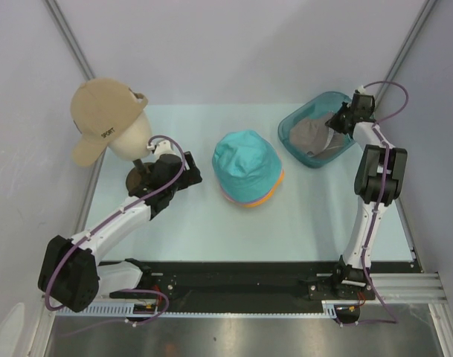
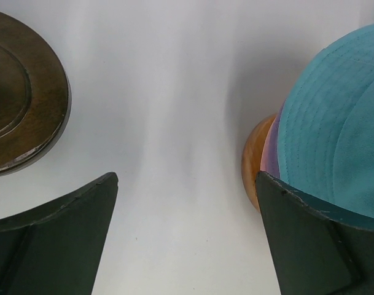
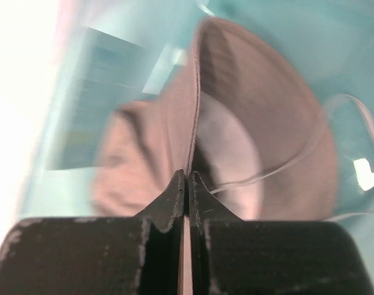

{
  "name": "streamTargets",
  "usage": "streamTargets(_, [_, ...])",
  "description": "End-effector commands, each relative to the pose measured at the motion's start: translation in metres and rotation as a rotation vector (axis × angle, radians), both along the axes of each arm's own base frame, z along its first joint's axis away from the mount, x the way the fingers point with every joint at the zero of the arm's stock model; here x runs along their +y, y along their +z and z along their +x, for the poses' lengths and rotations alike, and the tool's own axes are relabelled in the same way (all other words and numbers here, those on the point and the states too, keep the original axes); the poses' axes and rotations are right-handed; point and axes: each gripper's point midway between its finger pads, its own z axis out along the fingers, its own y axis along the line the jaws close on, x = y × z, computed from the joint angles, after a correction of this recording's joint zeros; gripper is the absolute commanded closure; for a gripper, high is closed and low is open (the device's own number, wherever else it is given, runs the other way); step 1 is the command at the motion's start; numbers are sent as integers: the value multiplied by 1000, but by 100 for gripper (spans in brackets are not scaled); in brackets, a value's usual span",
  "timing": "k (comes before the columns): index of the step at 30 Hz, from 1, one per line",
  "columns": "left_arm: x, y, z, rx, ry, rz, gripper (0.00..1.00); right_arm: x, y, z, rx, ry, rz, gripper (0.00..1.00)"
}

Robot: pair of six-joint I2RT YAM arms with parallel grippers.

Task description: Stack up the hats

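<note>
A teal hat (image 1: pixel 246 165) tops a stack in the middle of the table, with lilac and yellow-orange brims (image 1: pixel 265 198) showing under it. In the left wrist view the teal hat (image 2: pixel 340 123) and the orange brim (image 2: pixel 253 160) lie at the right, beside the right finger. My left gripper (image 1: pixel 183 176) stands open over bare table, left of the stack. A grey-taupe hat (image 1: pixel 313 136) lies in the clear teal tub (image 1: pixel 294 119) at the back right. My right gripper (image 1: pixel 338 120) is shut on that hat's brim edge (image 3: pixel 193 123), which rises straight from the pinched jaws.
A cream mannequin head (image 1: pixel 129 137) wearing a tan cap (image 1: pixel 100 111) stands on a round dark wooden base (image 2: pixel 21 92) at the back left, close to my left gripper. Grey walls enclose the table on three sides.
</note>
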Motion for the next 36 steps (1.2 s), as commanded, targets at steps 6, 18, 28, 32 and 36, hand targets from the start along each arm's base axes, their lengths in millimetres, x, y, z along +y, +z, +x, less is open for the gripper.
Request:
streamTargets(6, [-26, 59, 10, -172, -177, -22, 2, 35, 241, -6, -499, -32, -36, 100])
streamTargets(18, [-72, 163, 9, -388, -465, -76, 4, 94, 382, -98, -727, 4, -117, 100])
streamTargets(28, [-79, 213, -7, -484, -469, -240, 3, 166, 466, -200, -896, 127, 21, 100])
streamTargets(32, [-60, 204, -22, -467, -412, -217, 2, 202, 483, -231, -931, 213, 137, 100])
streamTargets(36, [-39, 195, -42, -455, -373, -178, 2, 240, 502, -249, -990, 281, 243, 100])
